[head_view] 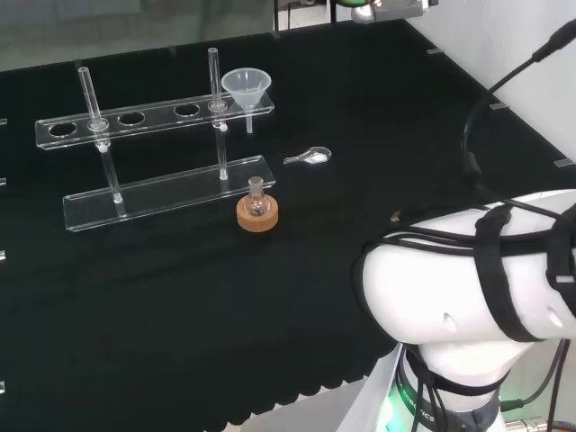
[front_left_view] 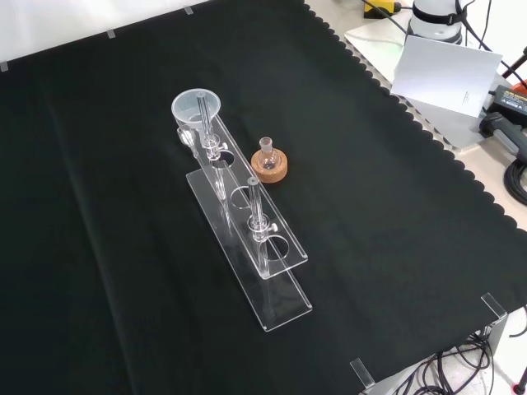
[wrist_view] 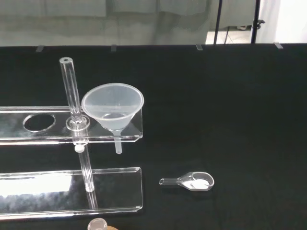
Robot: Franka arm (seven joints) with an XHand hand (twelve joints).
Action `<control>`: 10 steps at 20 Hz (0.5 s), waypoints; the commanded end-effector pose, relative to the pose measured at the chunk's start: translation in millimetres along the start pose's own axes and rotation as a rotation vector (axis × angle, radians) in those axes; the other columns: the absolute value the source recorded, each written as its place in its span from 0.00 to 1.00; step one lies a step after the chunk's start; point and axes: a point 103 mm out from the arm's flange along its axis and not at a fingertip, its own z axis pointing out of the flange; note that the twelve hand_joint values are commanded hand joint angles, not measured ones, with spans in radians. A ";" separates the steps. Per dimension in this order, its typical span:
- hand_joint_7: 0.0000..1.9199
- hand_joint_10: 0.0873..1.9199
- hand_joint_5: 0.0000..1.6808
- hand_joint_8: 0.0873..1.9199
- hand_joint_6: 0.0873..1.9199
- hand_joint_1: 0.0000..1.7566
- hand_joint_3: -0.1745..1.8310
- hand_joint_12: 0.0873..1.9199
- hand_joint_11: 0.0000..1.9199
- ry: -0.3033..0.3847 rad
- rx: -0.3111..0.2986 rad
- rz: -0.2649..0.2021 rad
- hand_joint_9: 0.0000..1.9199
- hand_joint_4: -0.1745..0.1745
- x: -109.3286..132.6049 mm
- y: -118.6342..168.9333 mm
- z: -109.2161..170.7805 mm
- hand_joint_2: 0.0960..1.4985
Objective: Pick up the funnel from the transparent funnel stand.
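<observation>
While the funnel sits untouched in its stand, the entry reads as follows.

Funnel (head_view: 247, 88): clear plastic, upright, seated in the end hole of the upper rail; its stem hangs through, clear of the lower plate.
Funnel stand (head_view: 153, 120): transparent, two tiers joined by two upright rods, lying along the black cloth of the bench (head_view: 135, 297); the other holes are vacant.
Nearby ware: a small flask on a cork ring (head_view: 256, 212) just beside the lower plate; a little glass scoop (wrist_view: 188, 181) with white powder near the funnel end, apart from the stand.
Hand: whether spread or curled I cannot tell.
Step in hand: approach, as I judge it; no grasp made.
Next move: bring the hand to the funnel's rim, close round the cone, lift straight up so the stem clears the hole without knocking the adjacent rod.
</observation>
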 end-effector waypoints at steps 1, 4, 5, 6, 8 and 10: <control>0.00 0.29 0.18 0.21 0.00 0.00 0.29 0.70 0.06 0.007 0.030 0.034 0.08 0.52 -5.7 20.7 24.9 0.79; 0.00 0.29 0.18 0.21 0.00 0.00 0.29 0.70 0.06 0.002 0.043 0.031 0.08 0.51 -5.9 33.7 34.4 0.79; 0.00 0.29 0.18 0.21 0.00 0.00 0.29 0.70 0.06 0.003 0.048 0.028 0.08 0.51 -5.8 38.5 37.8 0.79; 0.00 0.29 0.18 0.21 0.00 0.00 0.28 0.70 0.06 0.003 0.053 0.023 0.08 0.51 -5.8 43.0 41.1 0.79; 0.00 0.29 0.18 0.21 0.00 0.00 0.28 0.70 0.06 -0.002 0.071 0.016 0.08 0.52 -6.2 56.0 48.7 0.79; 0.00 0.29 0.19 0.21 0.00 0.00 0.28 0.70 0.05 -0.009 0.083 0.017 0.08 0.52 -7.2 69.1 56.1 0.79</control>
